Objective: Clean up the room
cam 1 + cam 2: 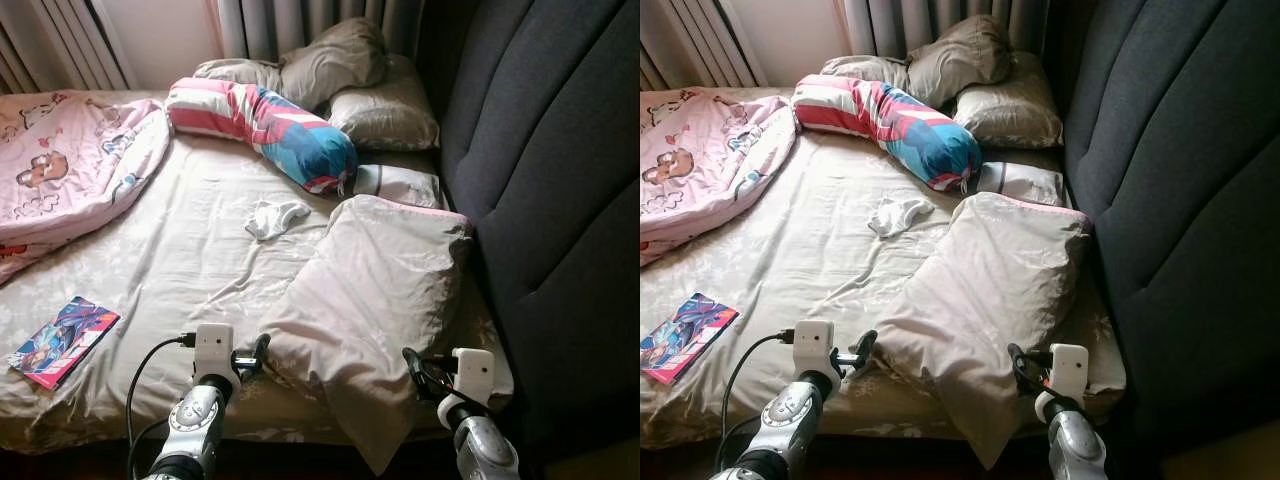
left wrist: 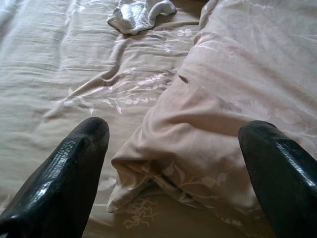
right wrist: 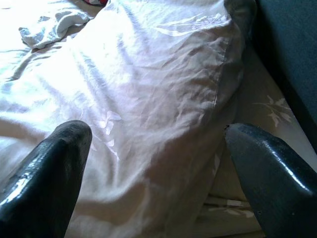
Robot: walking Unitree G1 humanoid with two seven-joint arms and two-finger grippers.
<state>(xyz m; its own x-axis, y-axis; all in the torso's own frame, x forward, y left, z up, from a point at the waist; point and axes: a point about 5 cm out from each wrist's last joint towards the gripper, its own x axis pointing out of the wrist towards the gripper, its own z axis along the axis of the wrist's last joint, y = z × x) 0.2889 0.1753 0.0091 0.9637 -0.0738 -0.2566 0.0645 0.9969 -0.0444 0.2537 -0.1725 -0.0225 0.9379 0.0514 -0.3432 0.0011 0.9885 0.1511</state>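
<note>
Two grippers flank one large beige pillow in a faintly flower-printed cotton case [image 1: 375, 300], which lies askew on the beige sheet of the bed [image 1: 190, 250], its far end against the dark grey padded headboard [image 1: 560, 180] and its near corner hanging over the bed's front edge. It looks light and very soft: it should sag and fold when lifted by one end, and the loose case would slide over the filling if only cloth is pinched. My judgement is that the best hold is a deep bite on the plump side edges, one on each flank, rather than on the limp hanging corner.

The left gripper [image 1: 252, 357] sits just beside the pillow's left near edge, its two black fingers spread wide and holding nothing; in the left wrist view the folded corner of the case lies between them and slightly ahead. The right gripper [image 1: 420, 372] is at the pillow's right near edge, close to the headboard, likewise wide open and empty, with the pillow's flank directly ahead between its fingers [image 3: 49, 168].

Further up the bed lie a small crumpled white cloth [image 1: 275, 217], a striped pink, blue and white bolster [image 1: 270, 125] and a pink cartoon-printed quilt [image 1: 70, 160]; a colourful magazine [image 1: 65, 340] rests near the front left.
</note>
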